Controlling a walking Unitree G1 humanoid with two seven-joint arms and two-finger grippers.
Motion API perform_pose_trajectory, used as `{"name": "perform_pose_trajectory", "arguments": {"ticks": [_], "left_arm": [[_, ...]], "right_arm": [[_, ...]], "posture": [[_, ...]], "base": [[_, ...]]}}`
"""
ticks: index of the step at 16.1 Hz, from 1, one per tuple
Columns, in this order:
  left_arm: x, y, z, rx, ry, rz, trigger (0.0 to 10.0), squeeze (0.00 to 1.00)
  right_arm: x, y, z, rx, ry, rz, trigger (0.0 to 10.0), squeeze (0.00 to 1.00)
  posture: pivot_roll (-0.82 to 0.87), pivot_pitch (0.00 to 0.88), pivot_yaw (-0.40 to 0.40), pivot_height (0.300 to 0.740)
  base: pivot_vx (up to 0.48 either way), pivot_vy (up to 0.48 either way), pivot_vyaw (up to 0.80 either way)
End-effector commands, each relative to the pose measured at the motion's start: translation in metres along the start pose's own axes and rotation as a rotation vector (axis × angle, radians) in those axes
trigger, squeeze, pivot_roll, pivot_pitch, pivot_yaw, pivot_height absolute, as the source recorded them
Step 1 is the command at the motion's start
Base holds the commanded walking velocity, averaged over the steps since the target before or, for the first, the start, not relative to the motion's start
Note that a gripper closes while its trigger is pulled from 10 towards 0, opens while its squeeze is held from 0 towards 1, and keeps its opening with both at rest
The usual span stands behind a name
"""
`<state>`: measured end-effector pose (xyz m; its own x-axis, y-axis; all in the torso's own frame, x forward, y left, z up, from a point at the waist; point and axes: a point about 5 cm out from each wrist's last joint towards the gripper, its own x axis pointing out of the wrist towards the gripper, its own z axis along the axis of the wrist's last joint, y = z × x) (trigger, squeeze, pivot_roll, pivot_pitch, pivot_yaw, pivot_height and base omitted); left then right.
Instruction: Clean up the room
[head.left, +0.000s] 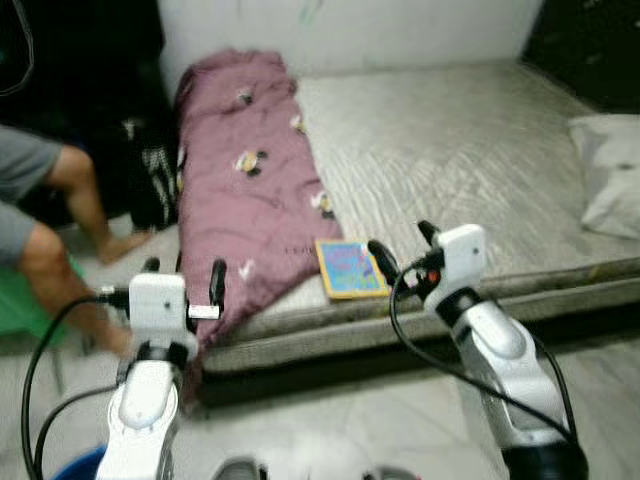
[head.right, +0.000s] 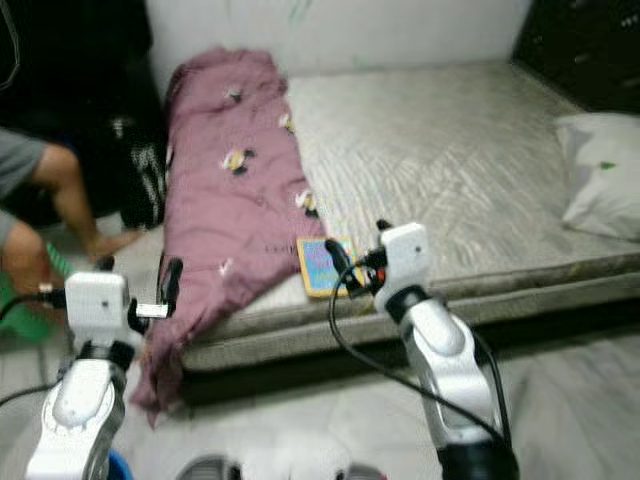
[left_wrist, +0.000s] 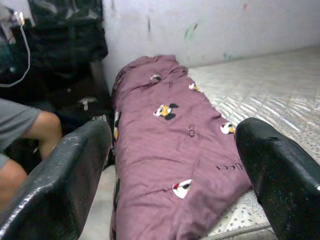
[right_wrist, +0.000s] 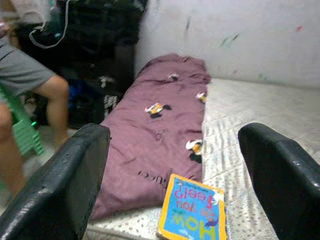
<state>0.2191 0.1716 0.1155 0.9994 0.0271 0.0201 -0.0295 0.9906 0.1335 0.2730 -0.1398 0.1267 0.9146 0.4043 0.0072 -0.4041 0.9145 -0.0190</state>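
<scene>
Both end effectors are held with fingers spread and empty: the right end effector (head.left: 402, 251) is raised just short of the thin blue picture book with a yellow border (head.left: 350, 268), the left end effector (head.left: 184, 279) before the hanging mauve quilt with cartoon prints (head.left: 245, 190). The book is seen flat near the front edge of the grey quilted mattress (head.left: 470, 160), touching the quilt's corner, its long axis running away from the robot, and the right arm is judged nearer.

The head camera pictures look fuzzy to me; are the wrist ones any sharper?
Left eye and right eye views: soft all over, the book and pillow smeared. Left wrist view: crisper, the prints on the purple blanket readable. Right wrist view: mildly blurred, dark top corner.
</scene>
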Motion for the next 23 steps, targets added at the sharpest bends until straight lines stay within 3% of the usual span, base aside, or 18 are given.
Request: {"name": "perform_pose_trajectory", "arguments": {"ticks": [1,2,7,23], "left_arm": [[0.0006,0.0076,0.0011,0.019,-0.005,0.018,10.0,0.0],[0.0009,0.0082,0.0023,0.048,-0.007,0.022,10.0,0.0],[-0.0003,0.0025,0.0052,0.013,-0.038,-0.048,10.0,0.0],[-0.0016,0.002,0.0058,-0.004,-0.044,-0.075,10.0,0.0]], "right_arm": [[0.0052,0.0076,0.004,0.012,-0.022,0.026,10.0,0.0],[0.0054,0.0077,0.0041,0.015,-0.023,0.025,10.0,0.0],[0.0044,0.0082,0.0038,-0.003,-0.028,0.026,10.0,0.0],[0.0052,0.0069,0.0034,0.003,-0.029,0.007,10.0,0.0]], "posture": [[-0.06,0.0,-0.027,0.74],[-0.06,0.0,-0.025,0.74],[-0.06,0.0,-0.025,0.74],[-0.06,0.0,-0.026,0.74]], "base": [[0.0,0.48,0.0],[0.0,0.0,0.0],[0.0,0.0,0.41],[0.291,0.0,0.0]]}}
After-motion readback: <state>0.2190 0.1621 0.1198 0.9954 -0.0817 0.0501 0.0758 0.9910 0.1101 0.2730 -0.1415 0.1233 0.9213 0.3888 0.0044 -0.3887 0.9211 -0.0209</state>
